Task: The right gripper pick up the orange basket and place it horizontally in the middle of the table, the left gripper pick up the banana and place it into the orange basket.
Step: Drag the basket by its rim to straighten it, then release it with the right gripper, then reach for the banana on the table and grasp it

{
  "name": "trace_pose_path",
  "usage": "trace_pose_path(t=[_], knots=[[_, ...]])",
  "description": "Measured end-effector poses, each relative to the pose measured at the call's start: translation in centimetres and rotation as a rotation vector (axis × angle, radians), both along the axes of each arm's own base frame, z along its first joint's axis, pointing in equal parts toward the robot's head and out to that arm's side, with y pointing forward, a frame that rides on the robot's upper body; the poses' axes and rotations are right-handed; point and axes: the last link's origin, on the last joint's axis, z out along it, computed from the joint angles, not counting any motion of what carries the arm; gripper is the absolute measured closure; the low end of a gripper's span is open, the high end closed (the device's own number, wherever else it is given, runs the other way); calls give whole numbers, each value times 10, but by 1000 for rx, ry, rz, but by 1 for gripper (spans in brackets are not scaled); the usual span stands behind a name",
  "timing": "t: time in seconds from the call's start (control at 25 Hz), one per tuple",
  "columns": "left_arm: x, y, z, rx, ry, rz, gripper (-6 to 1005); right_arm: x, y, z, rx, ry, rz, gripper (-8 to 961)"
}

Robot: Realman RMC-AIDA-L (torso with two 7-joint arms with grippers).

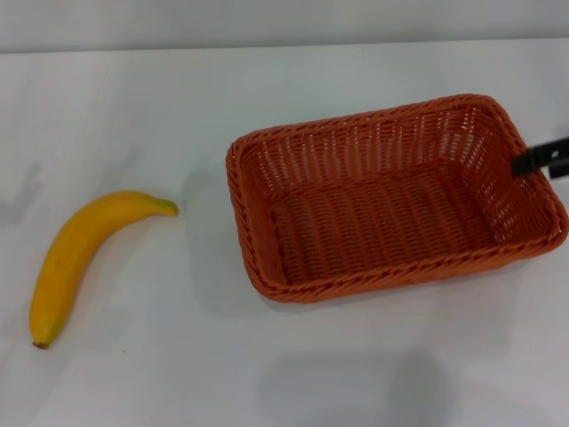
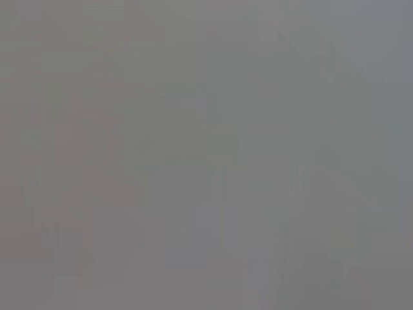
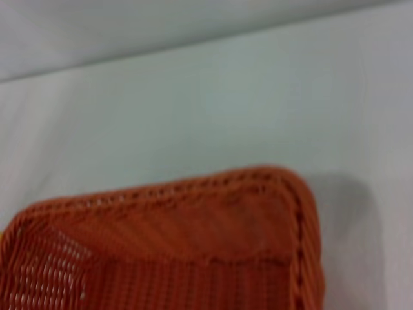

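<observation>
Reaching in at three o'clock, my right gripper [image 1: 542, 158] meets the orange basket [image 1: 391, 200]'s right rim; whether I'm clenched, I cannot tell. The banana [image 1: 80, 258] waits at nine o'clock on the table [image 1: 178, 374], not yet basketed.

Even bright light, soft shadows

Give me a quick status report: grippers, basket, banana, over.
Right gripper at the orange basket's right rim, grip unclear. Left gripper out of view. Basket empty, upright on the table. Banana lies apart on the basket's left, path clear.
</observation>
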Motion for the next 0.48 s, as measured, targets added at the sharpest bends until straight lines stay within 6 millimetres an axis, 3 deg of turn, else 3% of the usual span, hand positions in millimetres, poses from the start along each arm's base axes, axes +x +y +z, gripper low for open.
trace_pose_path(t=[0.2, 0.28, 0.48], knots=[[-4, -9, -1, -4, 0, 5, 112, -2, 4, 22, 86, 1, 58, 153], [-4, -14, 0, -7, -5, -3, 112, -5, 8, 48, 217, 58, 159, 154], [-7, -20, 6, -56, -34, -12, 112, 2, 8, 71, 421, 132, 310, 154]])
